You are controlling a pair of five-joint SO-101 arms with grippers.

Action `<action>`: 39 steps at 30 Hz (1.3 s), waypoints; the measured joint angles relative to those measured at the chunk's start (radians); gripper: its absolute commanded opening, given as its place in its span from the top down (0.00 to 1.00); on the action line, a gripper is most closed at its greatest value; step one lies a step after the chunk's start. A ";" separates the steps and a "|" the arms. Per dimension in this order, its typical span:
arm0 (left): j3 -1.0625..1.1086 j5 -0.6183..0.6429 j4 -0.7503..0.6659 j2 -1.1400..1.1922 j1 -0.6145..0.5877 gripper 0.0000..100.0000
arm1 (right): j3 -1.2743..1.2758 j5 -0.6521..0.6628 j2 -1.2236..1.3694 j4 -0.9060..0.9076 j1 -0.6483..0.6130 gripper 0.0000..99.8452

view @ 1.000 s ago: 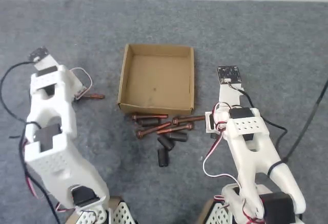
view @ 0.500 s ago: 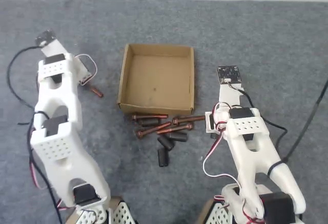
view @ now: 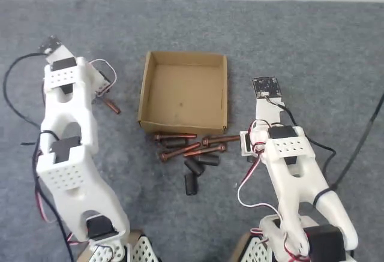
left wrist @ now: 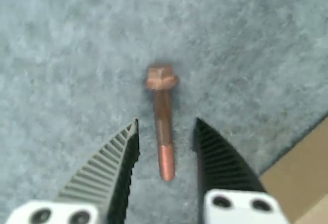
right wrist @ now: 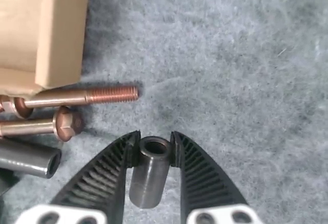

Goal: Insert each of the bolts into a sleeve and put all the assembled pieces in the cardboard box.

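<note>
One open cardboard box (view: 144,97). Five copper-coloured bolts (view: 174,136) (view: 221,138) (view: 179,152) (view: 205,149) (view: 111,105): four lie together in a loose heap and one lies apart to the left of the box. Five dark sleeves: four sleeves (view: 175,144) (view: 193,166) (view: 209,160) (view: 191,184) are mixed into the heap, though the one tucked among the bolts is hard to make out. The fifth sleeve (right wrist: 150,175) sits between the fingers of the right gripper (right wrist: 154,136). Two white robot arms (view: 66,124) (view: 288,154).
</note>
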 measured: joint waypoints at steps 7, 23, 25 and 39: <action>0.086 0.089 -0.060 -0.002 -0.006 0.80 | 0.000 0.000 0.000 0.000 0.000 0.99; 0.160 0.126 -0.239 -0.003 -0.025 0.96 | 0.000 0.000 0.000 0.000 0.000 0.99; 0.160 0.129 -0.244 -0.003 -0.025 0.96 | 0.000 0.000 0.000 0.000 0.000 0.99; 0.160 -0.204 -0.192 -0.072 -0.025 0.97 | 0.000 0.000 0.000 0.000 0.000 0.99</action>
